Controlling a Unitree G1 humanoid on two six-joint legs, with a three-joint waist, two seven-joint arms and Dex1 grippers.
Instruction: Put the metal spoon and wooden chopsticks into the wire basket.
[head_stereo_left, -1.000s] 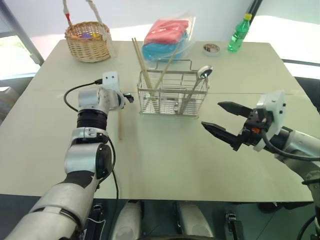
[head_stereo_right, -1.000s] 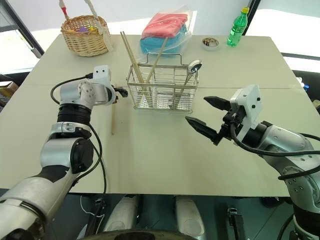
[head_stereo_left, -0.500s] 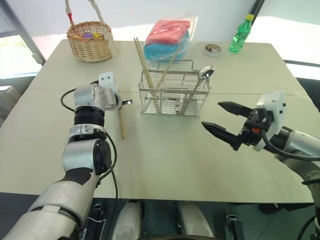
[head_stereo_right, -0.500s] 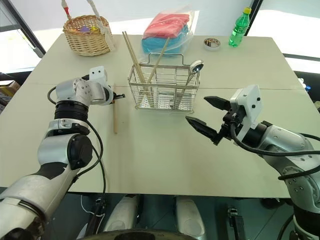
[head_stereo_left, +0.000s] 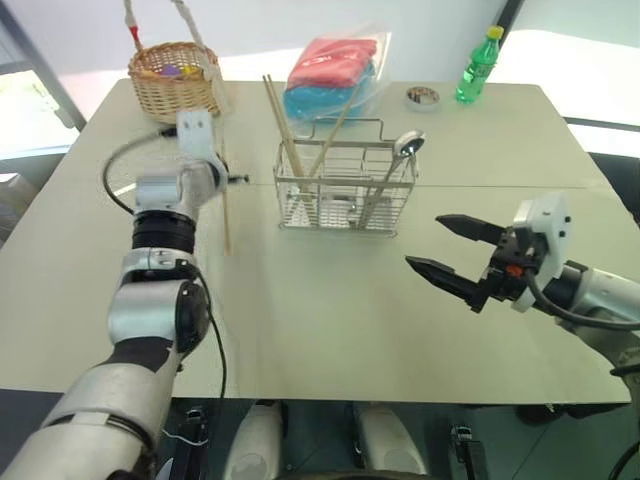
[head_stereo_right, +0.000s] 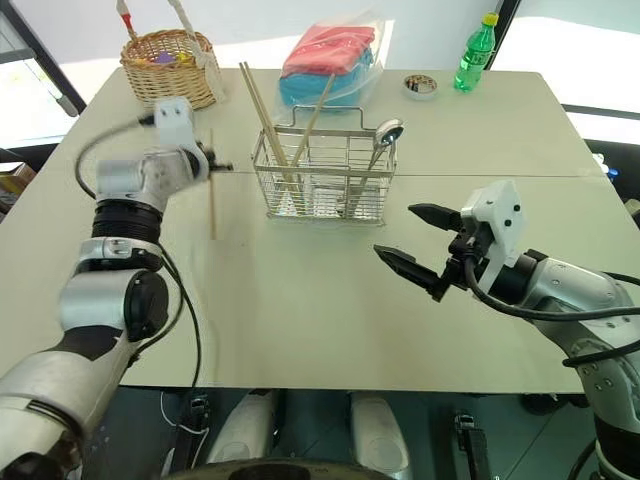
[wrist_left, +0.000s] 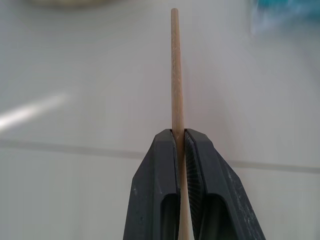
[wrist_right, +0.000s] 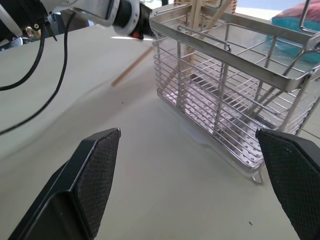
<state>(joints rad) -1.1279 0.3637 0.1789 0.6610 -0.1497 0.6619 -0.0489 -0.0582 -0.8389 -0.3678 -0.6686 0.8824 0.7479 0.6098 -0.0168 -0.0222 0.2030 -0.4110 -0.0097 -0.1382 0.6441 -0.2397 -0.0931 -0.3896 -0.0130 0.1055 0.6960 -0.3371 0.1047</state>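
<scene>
The wire basket (head_stereo_left: 345, 190) stands mid-table with the metal spoon (head_stereo_left: 408, 143) leaning in its right end. Wooden chopsticks (head_stereo_left: 285, 125) lean in its left part. Just left of the basket, my left gripper (head_stereo_left: 232, 180) is shut on one more wooden chopstick (head_stereo_left: 225, 205), which runs crosswise through its fingers. In the left wrist view the stick (wrist_left: 176, 75) rises from between the closed fingers (wrist_left: 160, 165). My right gripper (head_stereo_left: 422, 241) hovers open to the right of and nearer than the basket, holding nothing. The right wrist view faces the basket (wrist_right: 225, 100).
A round wicker basket (head_stereo_left: 175, 80) sits at the far left corner. A clear bag of red and blue cloth (head_stereo_left: 335, 70) lies behind the wire basket. A green bottle (head_stereo_left: 478, 68) and a small round tin (head_stereo_left: 422, 97) stand at the far right.
My left gripper closed on the chopstick that lay on the table left of the basket and raised it, the wrist tilting up. The right arm stayed put.
</scene>
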